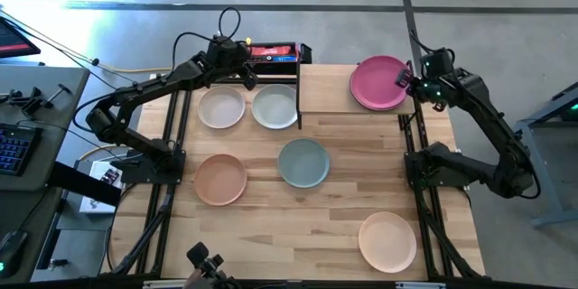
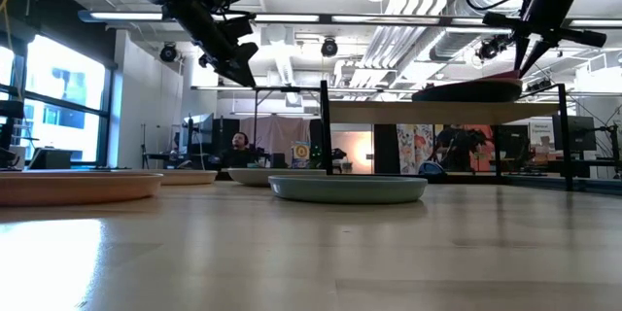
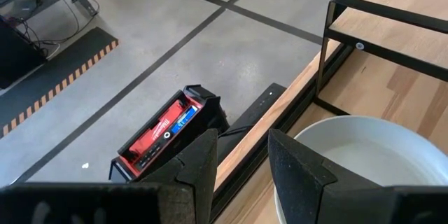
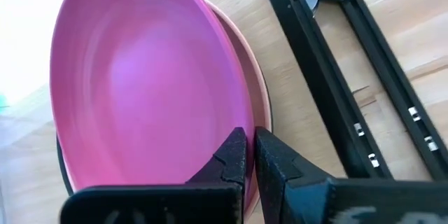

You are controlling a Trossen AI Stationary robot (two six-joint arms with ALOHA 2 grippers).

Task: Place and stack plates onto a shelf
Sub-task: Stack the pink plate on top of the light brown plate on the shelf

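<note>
The shelf (image 1: 330, 90) stands at the table's far edge, a light board on a black frame (image 3: 336, 42). A magenta plate (image 1: 377, 83) sits on its right half, tilted on top of a peach-pink plate (image 4: 256, 94). My right gripper (image 1: 405, 79) is at that plate's right rim, shut on it. My left gripper (image 1: 246, 70) hovers open over the far edge, left of the shelf, and holds nothing. Just on its near side, two pale plates (image 1: 221, 107) (image 1: 275, 106) rest flat on the table. A sage green (image 1: 303, 163), a peach (image 1: 219, 179) and a cream plate (image 1: 387, 241) also lie flat on the table. My right gripper (image 4: 250, 143) pinches the magenta plate's rim (image 4: 238, 122) on the side toward the table's right edge, one finger over the plate's inside and one outside the rim. The fingers come from the right, slanting down. The plate sits tilted, its far-left part on the plate below.
The shelf's left half (image 1: 321, 86) is bare board. A red and black box (image 3: 164, 129) lies on the floor beyond the table's far edge. Black rails (image 4: 350, 77) run along the table's right side. In the low view the shelf (image 2: 437, 112) stands above the green plate (image 2: 348, 188).
</note>
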